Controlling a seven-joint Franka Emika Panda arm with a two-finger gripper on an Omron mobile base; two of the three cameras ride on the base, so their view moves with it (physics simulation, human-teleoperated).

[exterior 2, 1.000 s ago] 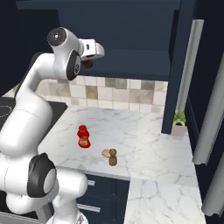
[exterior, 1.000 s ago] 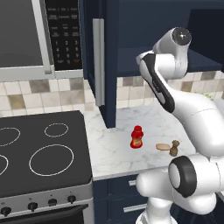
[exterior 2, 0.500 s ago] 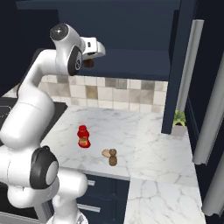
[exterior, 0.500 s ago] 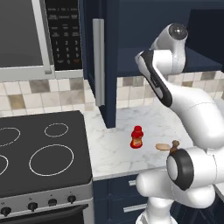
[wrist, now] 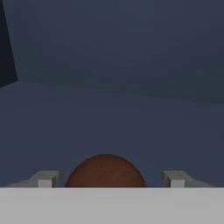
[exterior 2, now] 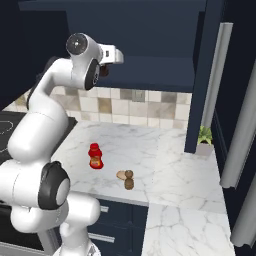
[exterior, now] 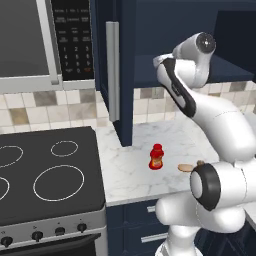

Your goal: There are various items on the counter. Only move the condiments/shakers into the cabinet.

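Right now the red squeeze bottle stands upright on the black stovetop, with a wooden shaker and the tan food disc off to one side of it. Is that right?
Not quite. The red squeeze bottle stands upright on the white marble counter, not the stovetop, as the left base view shows. The rest holds: the wooden shaker and tan food disc lie on the counter to one side of it.

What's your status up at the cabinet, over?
Gripper closed, at cabinet shelf. Brown shaker between fingers, gripped. Red bottle and other shaker on counter. Nothing blocking.

two wooden shakers (exterior 2: 129, 183), one red bottle (exterior 2: 95, 156), one disc (exterior 2: 121, 175)
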